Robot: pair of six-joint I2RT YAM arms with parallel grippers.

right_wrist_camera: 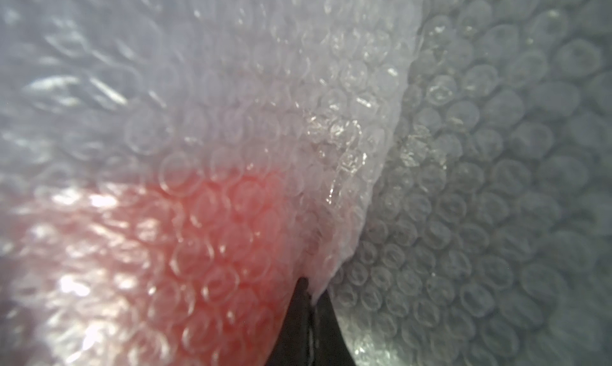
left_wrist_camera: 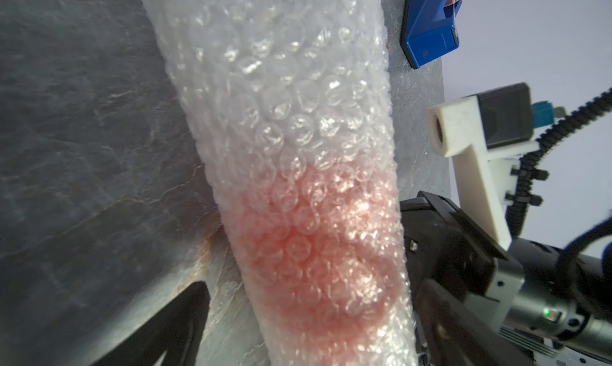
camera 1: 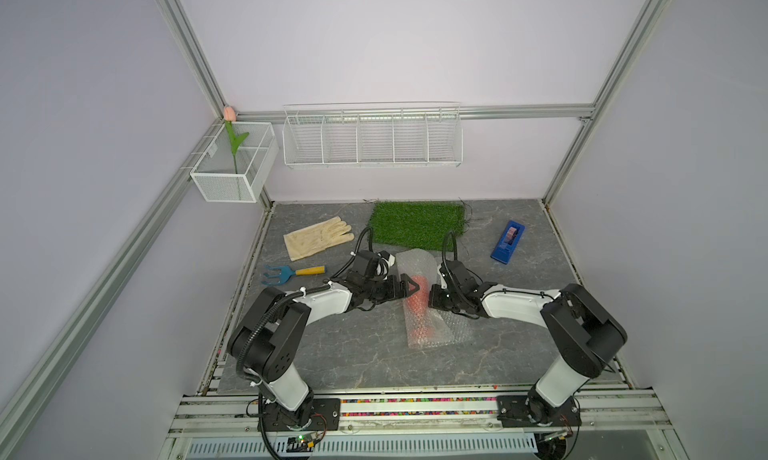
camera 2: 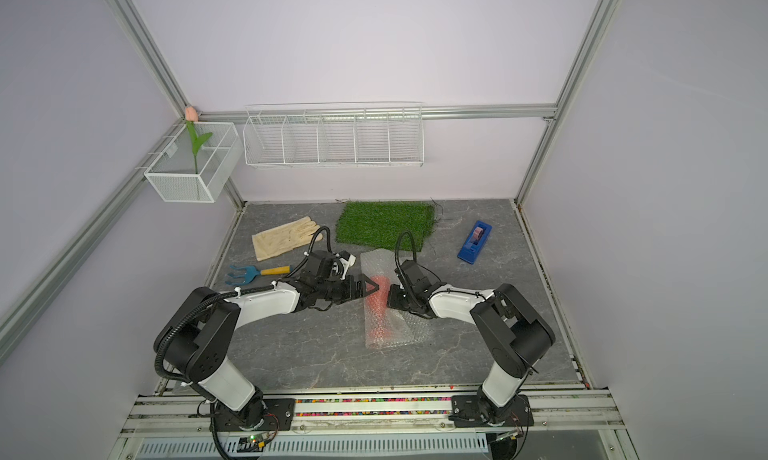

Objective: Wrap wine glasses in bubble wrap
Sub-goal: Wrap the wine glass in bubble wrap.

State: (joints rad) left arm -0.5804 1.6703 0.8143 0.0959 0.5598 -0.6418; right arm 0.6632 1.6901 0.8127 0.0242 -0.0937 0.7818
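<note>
Bubble wrap point(camera 1: 428, 312) is rolled round the red-orange goblet point(camera 1: 417, 308), which lies on its side on the grey surface point(camera 1: 332, 354) between our two hands. Our left hand point(camera 1: 409, 288) is spread wide over the roll (whether it touches, we cannot tell). Our right hand point(right_wrist_camera: 309, 291) is pinched tight on a fold of the wrap.

left hand point(camera 1: 409, 289) spread wide, right hand point(right_wrist_camera: 311, 290) pinched closed, facing each other

Bubble wrap point(left_wrist_camera: 281, 109): clear glossy plastic film. Tabletop point(camera 1: 332, 354): matt grey stone-look. Glove point(camera 1: 318, 237): cream cloth. Turf mat point(camera 1: 417, 225): rough green.
</note>
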